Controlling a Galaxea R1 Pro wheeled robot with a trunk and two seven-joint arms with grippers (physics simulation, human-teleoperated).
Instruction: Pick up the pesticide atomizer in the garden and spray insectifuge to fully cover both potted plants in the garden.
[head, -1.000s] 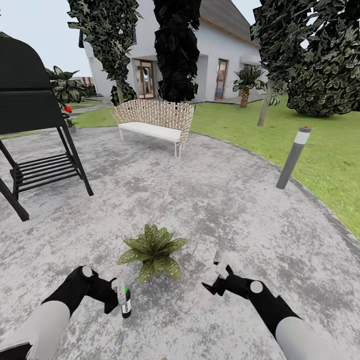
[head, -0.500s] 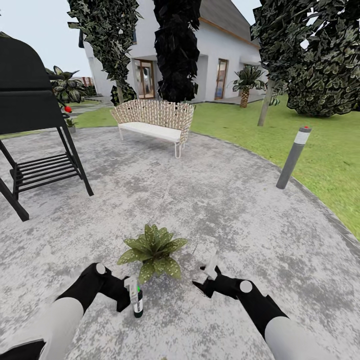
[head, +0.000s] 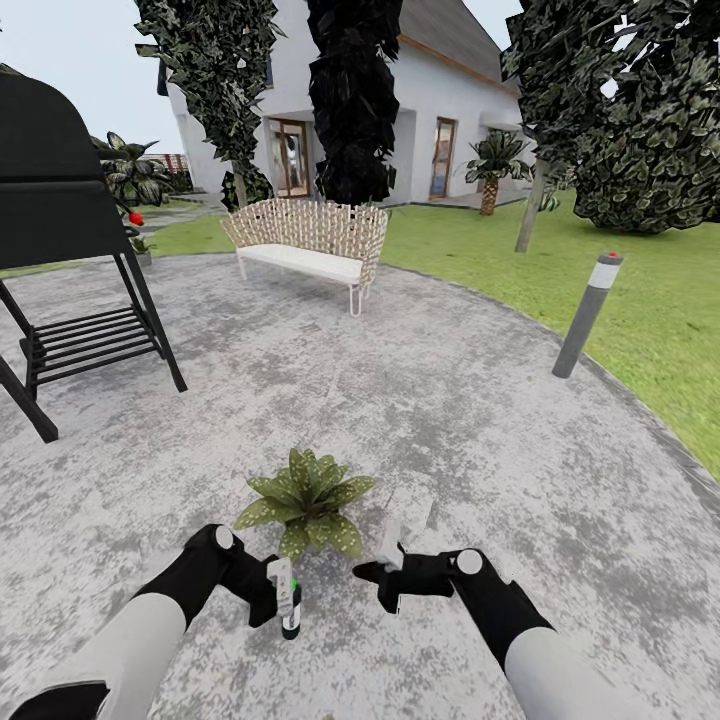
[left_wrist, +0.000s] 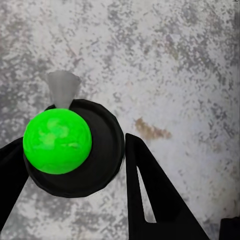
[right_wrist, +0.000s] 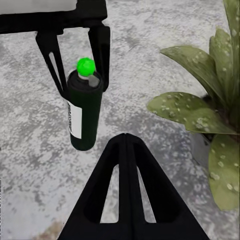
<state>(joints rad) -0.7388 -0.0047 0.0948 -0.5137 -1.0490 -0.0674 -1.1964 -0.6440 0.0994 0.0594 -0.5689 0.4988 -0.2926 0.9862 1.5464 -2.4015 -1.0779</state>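
Both arms reach forward and inward, the left gripper (head: 283, 600) at about 7 o'clock clamped on the pesticide atomizer (head: 290, 612), the right gripper (head: 385, 575) at 5 o'clock with fingers together.

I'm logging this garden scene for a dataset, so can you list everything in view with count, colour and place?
Pesticide atomizer: one, dark green, white label, bright green top, upright between the left gripper's fingers.
Potted plant: one, speckled green, on the patio just ahead of both grippers.
Patio: one, mottled grey.
Bench: one, wicker and white, far patio edge.
Grill: one, black, left.
Bollard light: one, grey, right patio edge.
House: one, white, behind the trees.
Left gripper: black, shut on the atomizer.
Right gripper: black, fingers together, holding nothing.
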